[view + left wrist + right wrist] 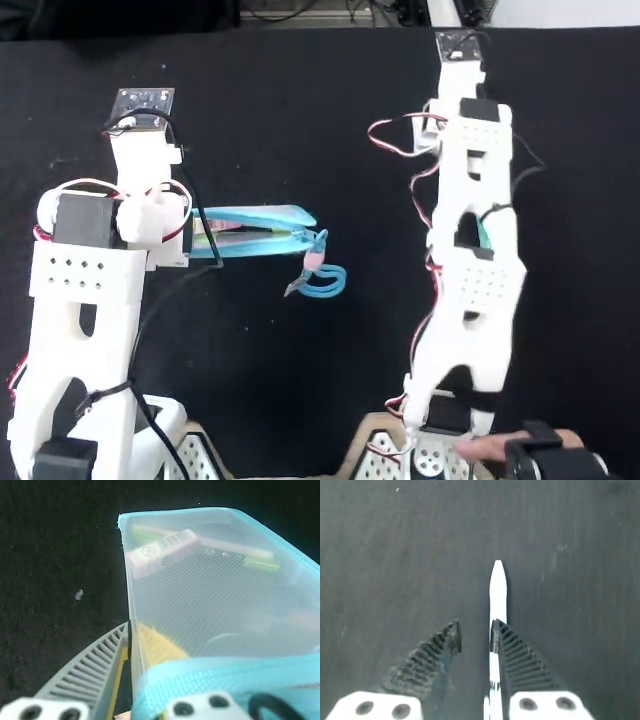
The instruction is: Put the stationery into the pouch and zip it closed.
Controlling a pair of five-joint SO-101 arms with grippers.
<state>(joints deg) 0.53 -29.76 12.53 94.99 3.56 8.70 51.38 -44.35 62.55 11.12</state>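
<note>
**Left claw** [131,630] pressed together on one short end of the pouch [210,610]. A grey ribbed finger [95,670] lies against the outer face, and the pouch runs out from the pinch, away from the wrist. Nearest the claw a woven teal band [210,677] crosses the pouch. Beyond it the wall is a fine translucent mesh, flat and rectangular, with teal edging. The stationery shows through the mesh at the far end: a white stick [165,547] with a printed label and a slim green pen [257,560], lying close together. From above, the pouch [250,232] reaches from the left claw [190,240] across the matte black table [300,380] toward the other arm, with a blue cord loop [328,283] at its far end. **Right claw** [474,627] over the bare table, well apart from the pouch. Its dark ribbed fingers are slightly spread with nothing between them. A narrow white pointed strip [497,590] runs along one finger's inner face and past its tip; what it is cannot be told.
</note>
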